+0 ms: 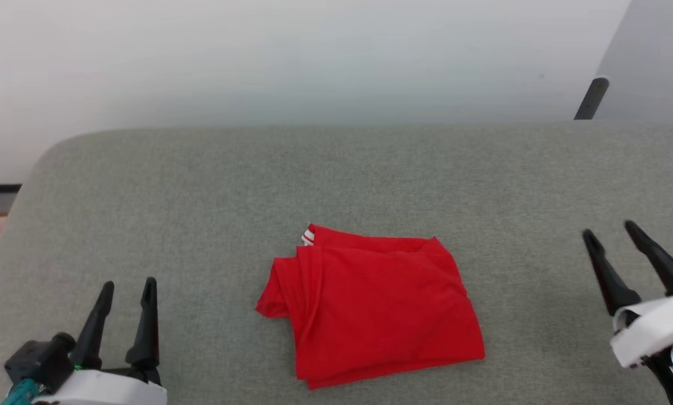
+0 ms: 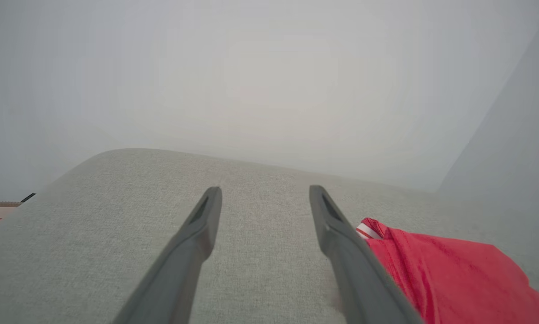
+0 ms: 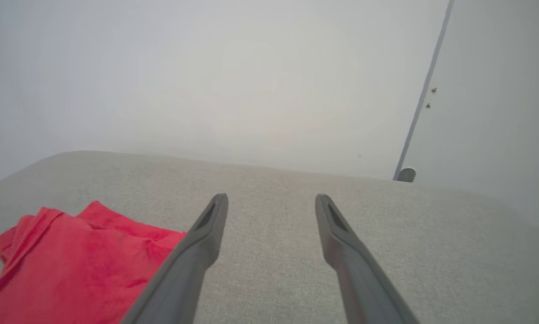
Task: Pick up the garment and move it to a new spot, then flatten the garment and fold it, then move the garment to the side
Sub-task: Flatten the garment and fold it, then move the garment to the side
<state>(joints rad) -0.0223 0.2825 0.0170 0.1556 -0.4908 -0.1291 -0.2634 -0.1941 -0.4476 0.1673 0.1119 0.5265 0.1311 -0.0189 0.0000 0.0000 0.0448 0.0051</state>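
The garment (image 1: pixel 375 304) lies folded on the grey cushion (image 1: pixel 201 197), in the middle near its front edge. The left gripper (image 1: pixel 129 282) and the right gripper (image 1: pixel 607 228) stand one at each side, fingers apart and empty.

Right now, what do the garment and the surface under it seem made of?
The garment: thin, matte red cloth, likely a soft knit, judging by its limp folds and fine creases. The surface: matte grey woven fabric with a speckled weave; its rounded corner hints at padding.
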